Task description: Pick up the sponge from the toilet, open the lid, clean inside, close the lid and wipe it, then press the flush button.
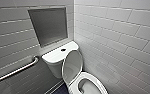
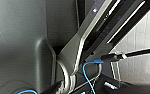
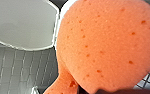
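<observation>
Here, head view, toilet [image 1: 58, 58]: white and glossy, set in the corner of two tiled walls.
Head view, lid [image 1: 72, 63]: raised, standing nearly upright against the front of the tank [image 1: 56, 55].
Head view, seat [image 1: 91, 82]: down, a white ring around the open bowl.
Head view, flush button [image 1: 63, 49]: a small dark round spot on the flat tank top.
Head view, surroundings: a metal grab bar [image 1: 16, 71] runs along the wall beside the tank, a grey recessed niche [image 1: 49, 26] sits above the tank, and a strip of dark floor [image 1: 59, 89] shows at the toilet's foot.
Left wrist view, robot's frame [image 2: 73, 55]: grey panels and dark slanted bars close to the camera, with a blue cable [image 2: 87, 75] looping across them.
Left wrist view, tiled wall [image 2: 143, 50]: pale, behind the bars.
Left jaws: cannot tell whether apart or together.
Right wrist view, sponge [image 3: 106, 47]: orange, pitted, very close to the camera, sitting right at the right jaws, with one edge folded and pinched.
Right jaws: clamped on the sponge, with a dark edge of them just showing at its rim.
Right wrist view, toilet [image 3: 21, 22]: a white curved part beyond the sponge, farther from the right jaws. Whether it is the lid or the bowl cannot be told.
Right wrist view, floor [image 3: 23, 70]: grey small tiles, beyond the sponge and beside the white part.
</observation>
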Robot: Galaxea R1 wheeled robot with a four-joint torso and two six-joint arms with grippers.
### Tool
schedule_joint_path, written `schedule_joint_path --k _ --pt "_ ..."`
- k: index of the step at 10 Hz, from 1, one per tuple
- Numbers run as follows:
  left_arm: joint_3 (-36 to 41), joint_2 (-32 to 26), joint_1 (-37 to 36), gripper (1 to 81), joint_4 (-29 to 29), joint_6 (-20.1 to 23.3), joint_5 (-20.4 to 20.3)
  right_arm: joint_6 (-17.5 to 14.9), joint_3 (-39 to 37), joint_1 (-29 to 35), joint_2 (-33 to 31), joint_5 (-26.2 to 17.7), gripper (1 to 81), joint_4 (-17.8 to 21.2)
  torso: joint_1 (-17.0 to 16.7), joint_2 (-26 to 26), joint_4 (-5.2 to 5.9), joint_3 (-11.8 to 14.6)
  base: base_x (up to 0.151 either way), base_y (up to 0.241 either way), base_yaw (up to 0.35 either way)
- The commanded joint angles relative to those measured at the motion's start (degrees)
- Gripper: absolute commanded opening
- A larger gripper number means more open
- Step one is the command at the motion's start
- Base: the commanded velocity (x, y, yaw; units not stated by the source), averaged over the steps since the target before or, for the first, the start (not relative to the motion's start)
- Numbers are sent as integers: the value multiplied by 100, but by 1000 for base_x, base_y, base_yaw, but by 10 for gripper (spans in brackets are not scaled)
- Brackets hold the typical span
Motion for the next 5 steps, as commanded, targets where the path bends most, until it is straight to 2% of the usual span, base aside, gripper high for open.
schedule_joint_path --k 1,5 --pt "-180 -21 111 811 -94 19 -340 27 56 1230 -95 -821 10 381 0 0 0 0 0 0 0" --pt "-638 295 181 811 -155 19 -359 27 -717 2258 687 -1622 10 733 0 0 0 0 0 0 0"
